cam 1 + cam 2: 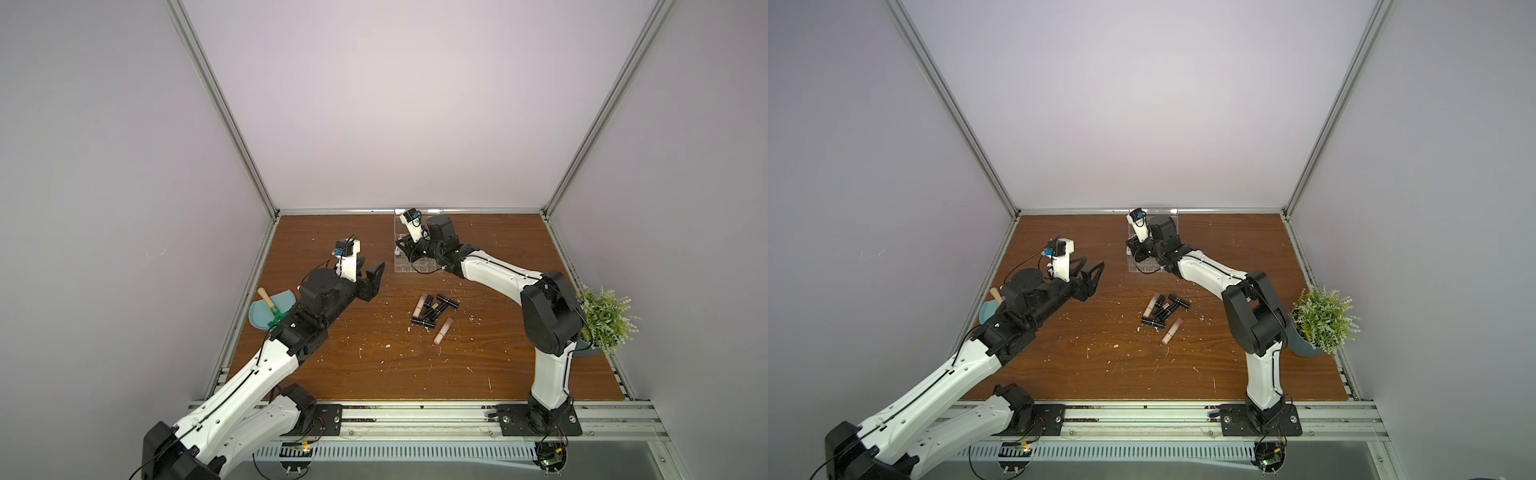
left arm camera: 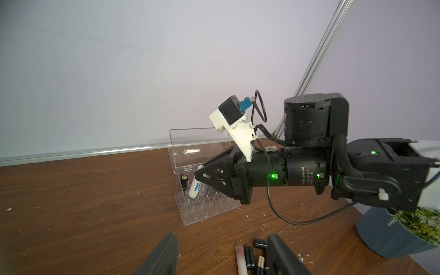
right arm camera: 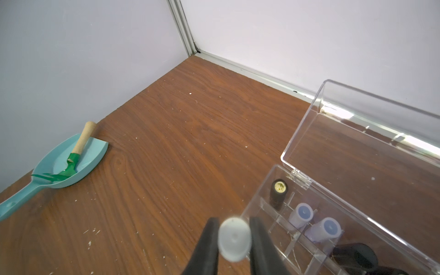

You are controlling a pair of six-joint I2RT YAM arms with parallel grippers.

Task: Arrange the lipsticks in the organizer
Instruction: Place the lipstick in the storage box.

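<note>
The right hand point(image 3: 234, 222) pinches a tilted white lipstick point(image 3: 234, 241) at the open-lidded organizer point(image 3: 262, 188) near the pale back wall point(image 1: 395, 104), the left hand point(image 1: 371, 270) hovers half-open and empty, and loose lipsticks point(image 1: 434, 309) lie clustered mid-way on the fleck-strewn brown wooden surface point(image 1: 374, 365)

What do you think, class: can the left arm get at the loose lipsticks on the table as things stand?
Probably yes. The left gripper is open and empty, close to the loose lipsticks, with only table between. The right gripper is off at the organizer, shut on a white lipstick.
</note>
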